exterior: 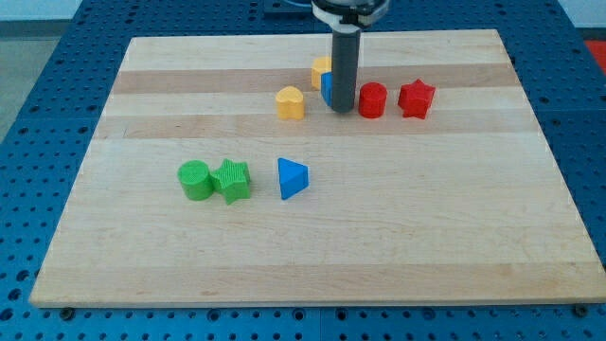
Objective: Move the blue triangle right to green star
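Observation:
The blue triangle lies on the wooden board a little left of centre. The green star sits to its left with a small gap between them, and touches a green cylinder further left. My tip is at the view's top, well above and to the right of the blue triangle. It stands in front of a blue block that it partly hides.
Around the tip are a yellow block, a yellow heart, a red cylinder and a red star. The board rests on a blue perforated table.

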### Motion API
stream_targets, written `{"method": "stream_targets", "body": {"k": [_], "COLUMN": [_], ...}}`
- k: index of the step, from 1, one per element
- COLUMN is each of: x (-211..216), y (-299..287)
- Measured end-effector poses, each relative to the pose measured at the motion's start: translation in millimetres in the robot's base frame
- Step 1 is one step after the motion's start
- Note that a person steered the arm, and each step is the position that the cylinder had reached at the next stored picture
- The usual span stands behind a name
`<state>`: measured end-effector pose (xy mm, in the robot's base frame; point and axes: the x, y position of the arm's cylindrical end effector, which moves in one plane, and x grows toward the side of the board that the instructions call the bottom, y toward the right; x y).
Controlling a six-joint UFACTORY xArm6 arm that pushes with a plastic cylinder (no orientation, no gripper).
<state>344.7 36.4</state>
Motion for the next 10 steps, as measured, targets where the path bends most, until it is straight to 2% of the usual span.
{"method": "stream_targets", "body": {"k": [1, 2, 4, 5, 6, 7, 8, 9, 10], "x": [-6.1, 23.1, 125.7, 163.2, 163.2, 154.0, 141.6, 194.6, 218.9], "y": [-2.8, -5.6, -72.2, -92.1, -92.1, -59.0, 16.0, 16.3, -36.6]}}
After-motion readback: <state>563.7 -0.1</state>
